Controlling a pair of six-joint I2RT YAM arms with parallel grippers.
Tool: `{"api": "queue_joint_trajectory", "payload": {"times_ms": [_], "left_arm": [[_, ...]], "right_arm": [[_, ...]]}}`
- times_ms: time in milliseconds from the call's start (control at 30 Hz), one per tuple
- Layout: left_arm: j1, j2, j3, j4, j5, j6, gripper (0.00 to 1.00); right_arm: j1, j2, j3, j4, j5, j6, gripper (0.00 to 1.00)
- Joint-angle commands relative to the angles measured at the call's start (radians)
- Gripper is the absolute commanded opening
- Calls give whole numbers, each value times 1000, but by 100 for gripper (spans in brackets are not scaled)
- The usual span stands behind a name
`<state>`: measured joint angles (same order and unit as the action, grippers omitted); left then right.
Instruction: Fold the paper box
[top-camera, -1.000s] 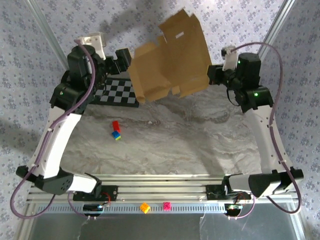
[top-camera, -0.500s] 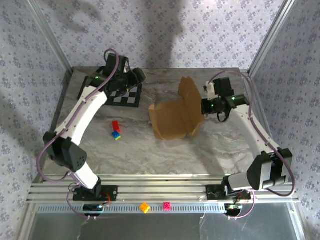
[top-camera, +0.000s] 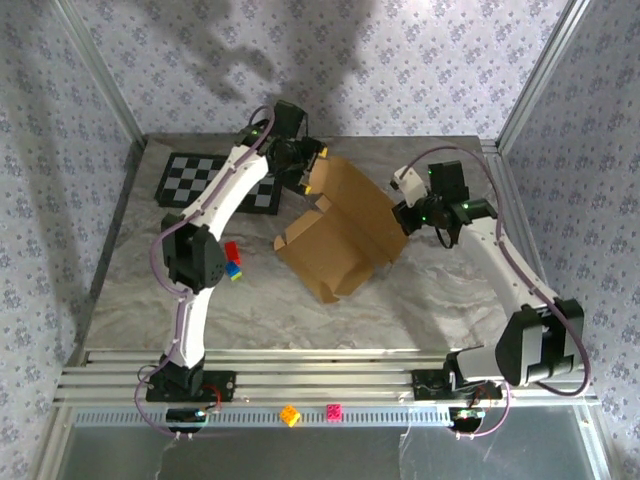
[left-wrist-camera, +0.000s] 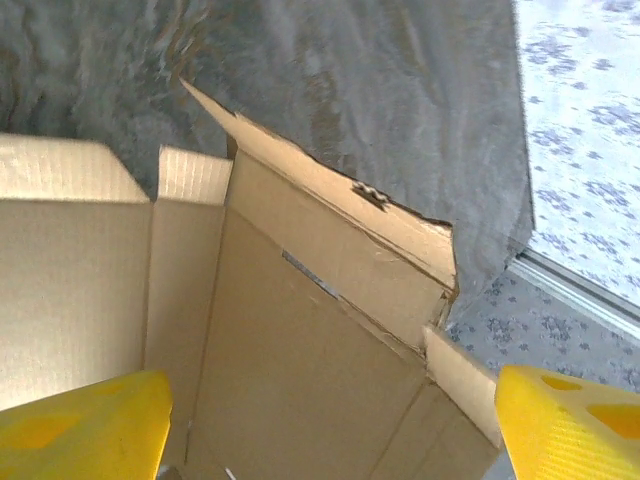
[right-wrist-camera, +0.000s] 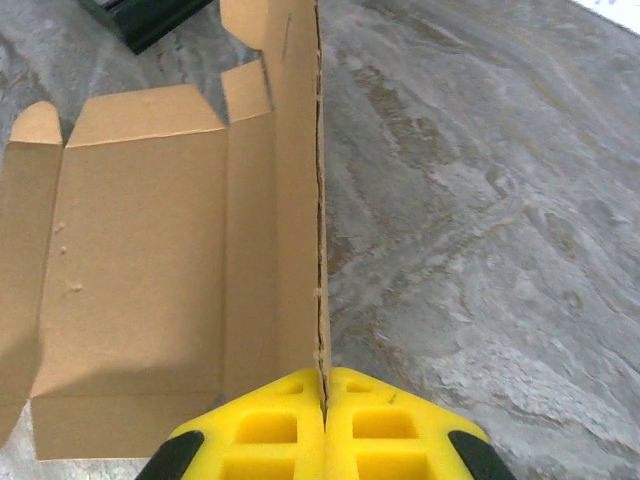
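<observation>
From above, the paper box lies half open in the middle of the table. One wall of it stands up on its right side. The left gripper is at the box's far corner. The right gripper is at the box's right side. A checkerboard mat lies at the far left, partly under the left arm. A red block and a blue-and-green block sit just left of the box, not touching it. The near part of the table is bare. An orange block and a pink block rest on the front rail.

In the left wrist view, the yellow fingers stand wide apart, with brown box panels between and under them. Past a torn flap edge there is grey table, then the table's edge and a flowered wall.

In the right wrist view, the yellow fingers are pressed together, pinching the thin edge of the standing wall. The box's flat bottom and flaps spread to the left. Bare table lies to the right.
</observation>
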<state>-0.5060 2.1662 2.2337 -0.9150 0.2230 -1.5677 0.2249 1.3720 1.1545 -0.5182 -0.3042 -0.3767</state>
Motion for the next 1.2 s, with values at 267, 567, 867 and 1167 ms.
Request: {"api": "queue_joint_trajectory", "payload": {"times_ms": [267,567,867,1167], "left_arm": [[55,69,-34,85,89,-262,88],[108,99,-153,260,154,-329,71],[126,36,-388,403,220,-371,23],[129,-7,-422,338,227,-366,17]], "right_arm": [[57,42,14,95,45,-92,0],[98,30,-21,172,119,-154,0],[123,31,-46,218,167,-207,0],[208,24,-1,182,214,-229,50]]}}
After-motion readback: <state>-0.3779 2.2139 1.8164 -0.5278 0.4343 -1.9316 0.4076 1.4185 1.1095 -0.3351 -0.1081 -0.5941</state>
